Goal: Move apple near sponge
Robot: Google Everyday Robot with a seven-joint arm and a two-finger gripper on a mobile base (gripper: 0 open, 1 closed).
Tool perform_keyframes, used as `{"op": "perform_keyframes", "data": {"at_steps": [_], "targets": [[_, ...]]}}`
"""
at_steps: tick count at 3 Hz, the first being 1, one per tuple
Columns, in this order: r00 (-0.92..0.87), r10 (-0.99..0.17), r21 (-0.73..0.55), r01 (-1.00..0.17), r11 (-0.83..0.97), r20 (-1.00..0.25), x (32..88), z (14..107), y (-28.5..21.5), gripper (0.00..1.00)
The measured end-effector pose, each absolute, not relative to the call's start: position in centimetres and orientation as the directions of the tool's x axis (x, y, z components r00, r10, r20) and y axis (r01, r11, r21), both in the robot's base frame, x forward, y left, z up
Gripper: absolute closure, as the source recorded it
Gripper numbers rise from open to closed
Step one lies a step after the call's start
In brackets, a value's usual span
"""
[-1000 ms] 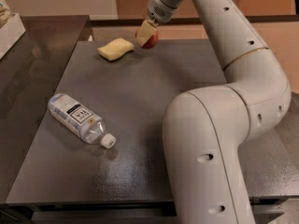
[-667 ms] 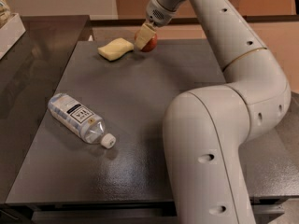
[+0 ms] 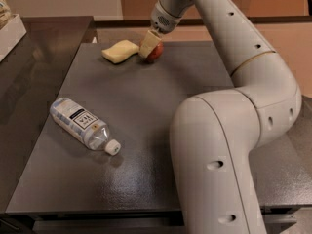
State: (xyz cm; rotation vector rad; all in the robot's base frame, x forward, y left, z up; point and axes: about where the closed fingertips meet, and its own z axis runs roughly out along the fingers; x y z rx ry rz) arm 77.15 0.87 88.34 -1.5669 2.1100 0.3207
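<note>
The red apple (image 3: 155, 52) sits at the far middle of the dark table, just right of the pale yellow sponge (image 3: 120, 51). The gripper (image 3: 150, 48) reaches down from the white arm at the top of the camera view and is shut on the apple. One beige finger (image 3: 146, 44) covers the apple's left side, between the apple and the sponge. The apple is low, at or just above the table surface; I cannot tell whether it touches. Only a narrow gap separates the finger from the sponge's right end.
A clear water bottle (image 3: 84, 126) with a white cap lies on its side at the left front of the dark table (image 3: 146, 111). The arm's large white elbow (image 3: 219, 150) fills the right foreground. A white box edge (image 3: 9, 30) stands at far left.
The gripper with the apple has shifted slightly left, toward the sponge. The sponge and bottle have not moved.
</note>
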Motion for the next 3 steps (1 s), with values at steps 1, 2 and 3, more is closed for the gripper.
{"op": "perform_keyframes", "data": {"at_steps": [1, 2, 3], "targets": [[-0.219, -0.832, -0.084, -0.950, 0.301, -0.510, 76.76, 87.83, 1.12, 0.82], [-0.213, -0.840, -0.073, -0.956, 0.286, -0.499, 76.43, 87.31, 1.26, 0.59], [-0.213, -0.839, -0.072, -0.956, 0.285, -0.500, 76.62, 86.98, 1.54, 0.35]]}}
